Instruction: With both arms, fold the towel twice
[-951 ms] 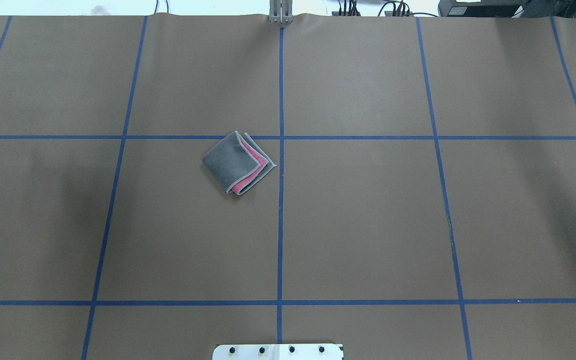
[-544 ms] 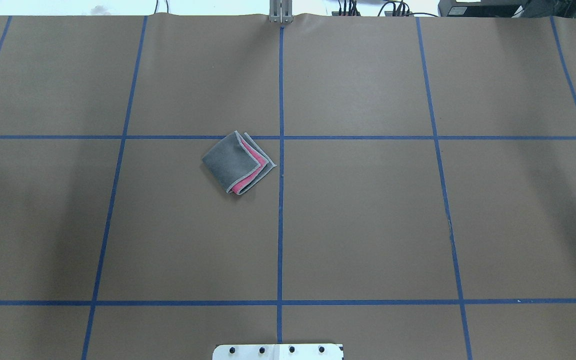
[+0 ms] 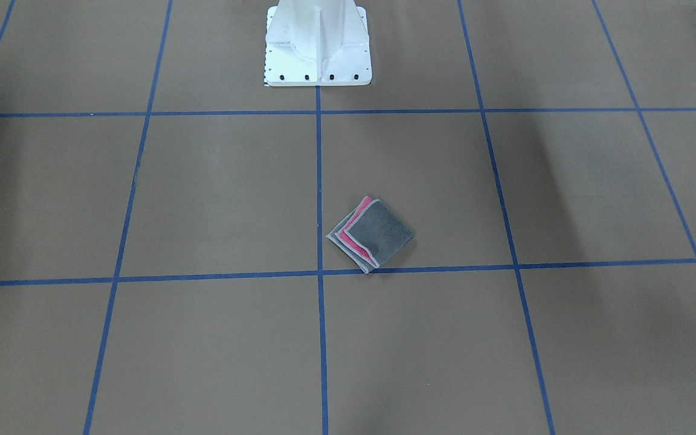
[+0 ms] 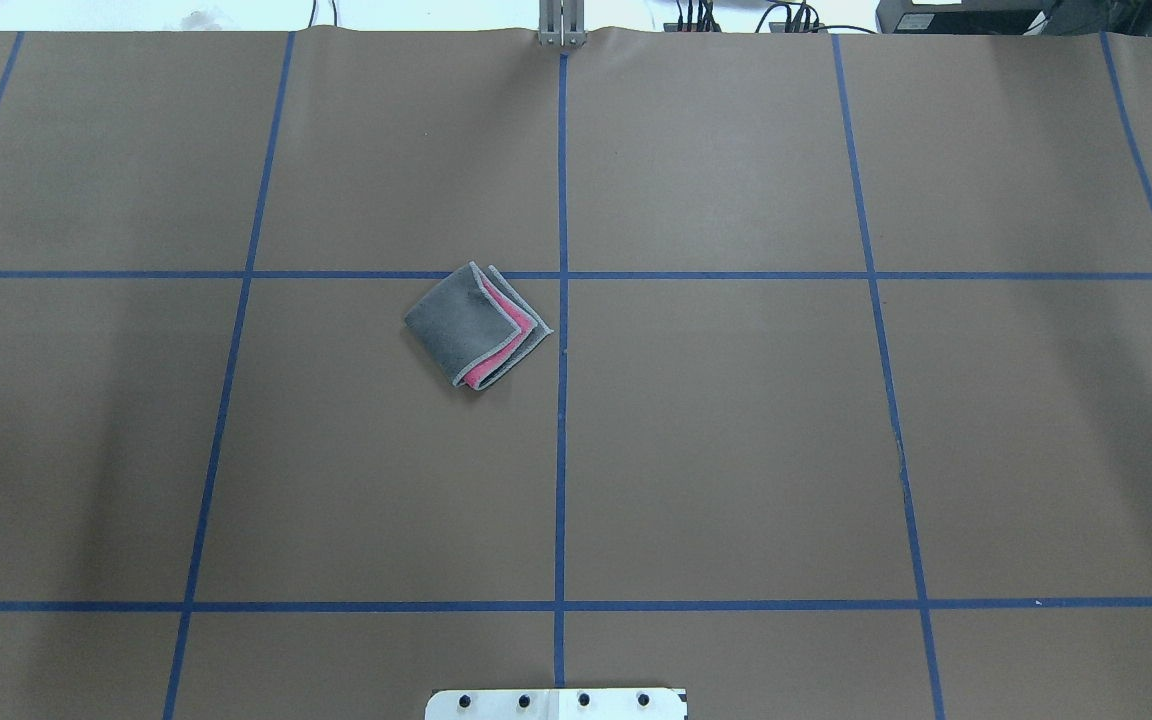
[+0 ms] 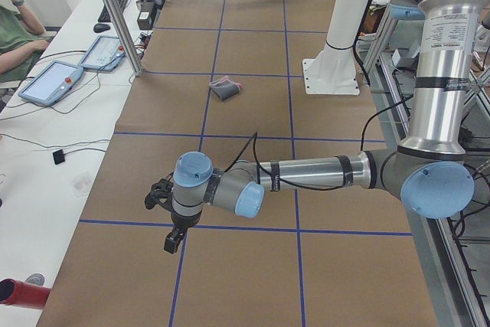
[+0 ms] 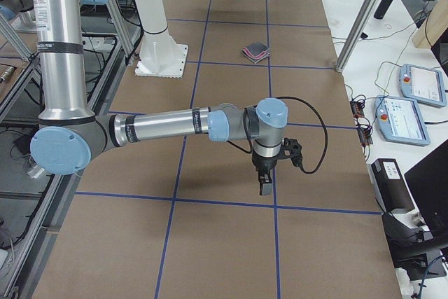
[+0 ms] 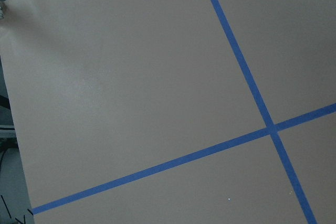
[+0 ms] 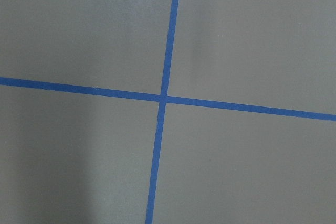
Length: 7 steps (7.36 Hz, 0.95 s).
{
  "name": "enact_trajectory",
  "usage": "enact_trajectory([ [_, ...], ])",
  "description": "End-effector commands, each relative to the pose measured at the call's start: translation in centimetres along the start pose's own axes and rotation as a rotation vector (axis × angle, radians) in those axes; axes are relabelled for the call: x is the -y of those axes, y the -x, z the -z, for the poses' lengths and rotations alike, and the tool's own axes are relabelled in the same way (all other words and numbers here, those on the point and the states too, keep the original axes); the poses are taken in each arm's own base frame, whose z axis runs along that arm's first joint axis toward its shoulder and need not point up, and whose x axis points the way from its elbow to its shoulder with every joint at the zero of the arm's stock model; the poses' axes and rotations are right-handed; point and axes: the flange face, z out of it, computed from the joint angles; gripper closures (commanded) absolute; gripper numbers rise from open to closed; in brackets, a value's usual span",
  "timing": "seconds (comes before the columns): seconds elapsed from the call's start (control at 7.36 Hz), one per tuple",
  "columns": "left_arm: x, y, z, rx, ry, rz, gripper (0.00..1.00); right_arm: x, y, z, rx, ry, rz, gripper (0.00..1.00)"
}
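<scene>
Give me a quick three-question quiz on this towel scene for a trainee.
1. True or false: the towel lies spread out flat, unfolded.
2. Which colour covers its top layer? A pink, B dark grey, C white.
3. Fill in: the towel lies on the robot's ____ side of the centre tape line.
Key: 1 false; 2 B; 3 left.

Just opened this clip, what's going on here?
Nothing is being handled. The towel lies on the table, folded into a small layered square, grey face up with pink showing at its open edges. The left arm and right arm are stretched out over the table, far from it. The left claw and right claw point down; open or shut, I cannot tell.
</scene>
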Motion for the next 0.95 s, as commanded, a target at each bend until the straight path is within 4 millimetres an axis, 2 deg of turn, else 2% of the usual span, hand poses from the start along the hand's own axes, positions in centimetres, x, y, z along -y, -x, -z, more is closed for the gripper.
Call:
enact_trajectory([
  [0.0, 0.0, -5.5, 3.4, -0.081, 0.036, 0.121, 0.00, -0.5, 0.3, -0.2, 0.050, 0.010, -0.013, 0.01],
  [0.14, -0.2, -7.6, 6.4, -0.086, 0.089, 0.157, 0.00, -0.6, 0.2, -0.3, 0.050, 0.011, -0.014, 0.01],
  [0.27, -2.4, -8.7, 7.8, -0.090, 0.110, 0.177, 0.00, -0.6, 0.2, -0.4, 0.052, 0.014, -0.016, 0.01],
  [0.41, -4.0, -8.9, 7.3, -0.136, 0.120, 0.190, 0.00, -0.6, 0.3, -0.5, 0.071, 0.017, -0.018, 0.01],
  [0.54, -4.2, -9.2, 7.2, -0.176, 0.121, 0.196, 0.00, -0.7, 0.4, -0.7, 0.097, 0.020, -0.021, 0.01],
  [0.82, -4.6, -8.5, 6.2, -0.178, 0.148, 0.217, 0.00, -0.8, 0.4, -0.6, 0.099, 0.019, -0.020, 0.01],
])
